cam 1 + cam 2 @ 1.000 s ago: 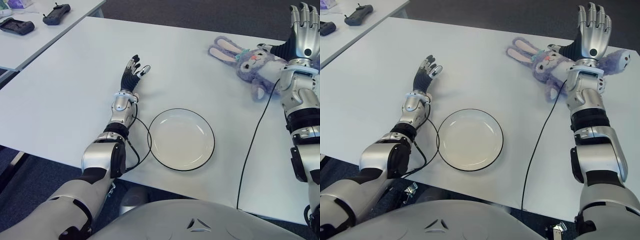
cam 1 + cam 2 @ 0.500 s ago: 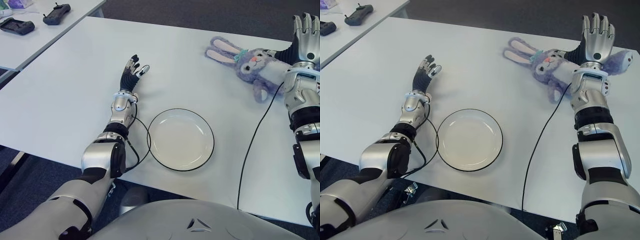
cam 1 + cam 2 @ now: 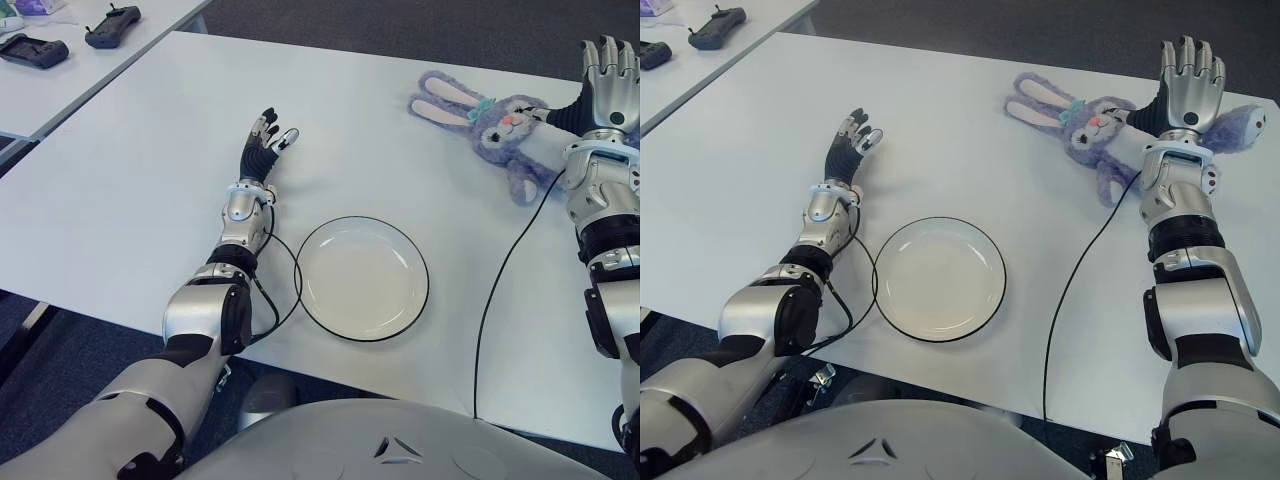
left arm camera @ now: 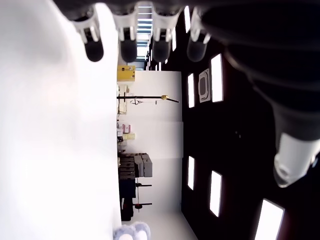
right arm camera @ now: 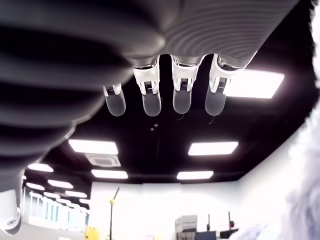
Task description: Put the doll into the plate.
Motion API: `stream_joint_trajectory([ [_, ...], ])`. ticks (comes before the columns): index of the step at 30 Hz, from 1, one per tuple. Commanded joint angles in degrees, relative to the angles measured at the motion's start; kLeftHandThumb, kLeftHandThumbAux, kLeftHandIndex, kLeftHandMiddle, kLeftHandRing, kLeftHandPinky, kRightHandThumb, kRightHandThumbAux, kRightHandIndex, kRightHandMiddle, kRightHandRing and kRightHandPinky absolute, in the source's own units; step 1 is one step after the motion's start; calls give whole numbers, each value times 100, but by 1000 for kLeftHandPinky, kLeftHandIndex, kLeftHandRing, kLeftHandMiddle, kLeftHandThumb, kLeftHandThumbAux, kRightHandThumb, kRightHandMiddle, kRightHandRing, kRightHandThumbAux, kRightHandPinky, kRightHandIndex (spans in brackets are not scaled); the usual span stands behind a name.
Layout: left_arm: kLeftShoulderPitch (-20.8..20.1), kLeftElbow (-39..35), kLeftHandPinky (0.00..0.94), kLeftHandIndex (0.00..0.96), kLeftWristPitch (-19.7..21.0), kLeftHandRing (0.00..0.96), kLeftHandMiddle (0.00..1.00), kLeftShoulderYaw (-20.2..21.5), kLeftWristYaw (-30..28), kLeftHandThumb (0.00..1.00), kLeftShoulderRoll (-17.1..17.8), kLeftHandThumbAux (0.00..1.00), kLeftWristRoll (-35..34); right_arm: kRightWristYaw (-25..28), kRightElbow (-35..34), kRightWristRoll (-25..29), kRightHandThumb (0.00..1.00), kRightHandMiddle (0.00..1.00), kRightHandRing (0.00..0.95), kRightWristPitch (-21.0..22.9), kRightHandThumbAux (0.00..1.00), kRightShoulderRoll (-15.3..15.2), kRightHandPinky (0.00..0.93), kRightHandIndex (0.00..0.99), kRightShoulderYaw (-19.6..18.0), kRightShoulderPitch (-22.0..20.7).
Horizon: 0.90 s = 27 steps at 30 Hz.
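Observation:
A purple plush rabbit doll (image 3: 1108, 132) lies on the white table (image 3: 970, 140) at the far right, ears pointing left. My right hand (image 3: 1186, 75) is over the doll's body, fingers straight and spread, palm toward the doll, holding nothing. The right wrist view shows those fingertips (image 5: 182, 102) extended with only a blur of the doll's fur (image 5: 305, 165) at the edge. A white plate (image 3: 362, 277) with a dark rim sits near the table's front edge, bare. My left hand (image 3: 268, 140) shows beyond and left of the plate, fingers extended.
A black cable (image 3: 505, 285) runs from the right wrist down across the table to its front edge. A second cable (image 3: 282, 290) loops beside the plate's left rim. Two black controllers (image 3: 112, 26) lie on another table at the far left.
The right hand has dropped lower and nearer, still over the doll's body. The doll has shifted slightly left. The left arm has not moved.

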Motion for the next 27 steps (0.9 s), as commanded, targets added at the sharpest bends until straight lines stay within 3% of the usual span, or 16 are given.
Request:
stream_joint_trajectory([
  [1, 1471, 881, 0, 0, 1045, 0, 0, 69, 12, 0, -202, 598, -33, 86, 271, 73, 20, 21, 0, 6, 536, 174, 0, 21, 113, -175],
  [10, 1480, 882, 0, 0, 1054, 0, 0, 143, -107, 0, -173, 630, -111, 431, 399, 286, 12, 23, 0, -171, 543, 192, 0, 32, 63, -224],
  [17, 1468, 881, 0, 0, 1040, 0, 0, 139, -30, 0, -167, 634, -98, 1064, 215, 829, 47, 32, 3, -657, 541, 187, 0, 31, -149, -39],
  [27, 1464, 875, 0, 0, 1023, 0, 0, 98, 30, 0, -90, 616, -40, 1808, 77, 964, 62, 26, 15, -356, 455, 233, 0, 28, -46, -4],
])
